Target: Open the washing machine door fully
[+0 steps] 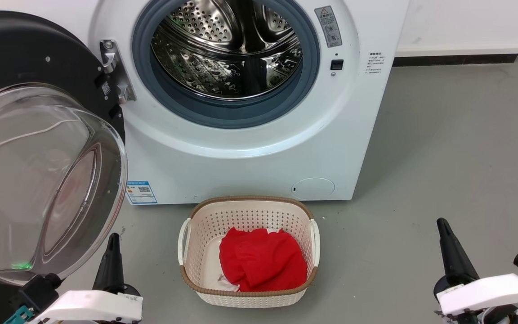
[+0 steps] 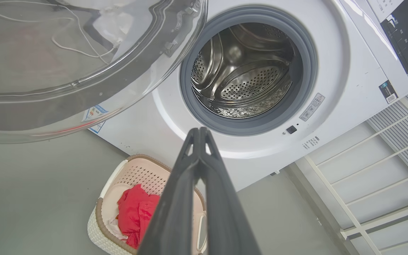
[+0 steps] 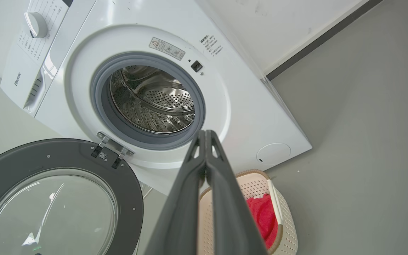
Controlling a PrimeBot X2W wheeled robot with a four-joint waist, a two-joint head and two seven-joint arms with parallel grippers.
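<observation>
Cream basket [image 1: 250, 200] fronts the washing machine [image 1: 241, 166]; left gripper [image 1: 114, 239], right gripper [image 1: 442, 226] both pinched together, empty.

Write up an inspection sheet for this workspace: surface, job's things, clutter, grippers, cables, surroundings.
Surface: grey floor.
Job's things: washing machine door swung wide open on its hinge; washing machine drum opening uncovered.
Clutter: cream basket holding a red cloth, before the machine.
Grippers: left gripper and right gripper both shut, holding nothing, apart from the door.
Cables: thin white cord seen through the door glass.
Surroundings: white wall with dark skirting.
</observation>
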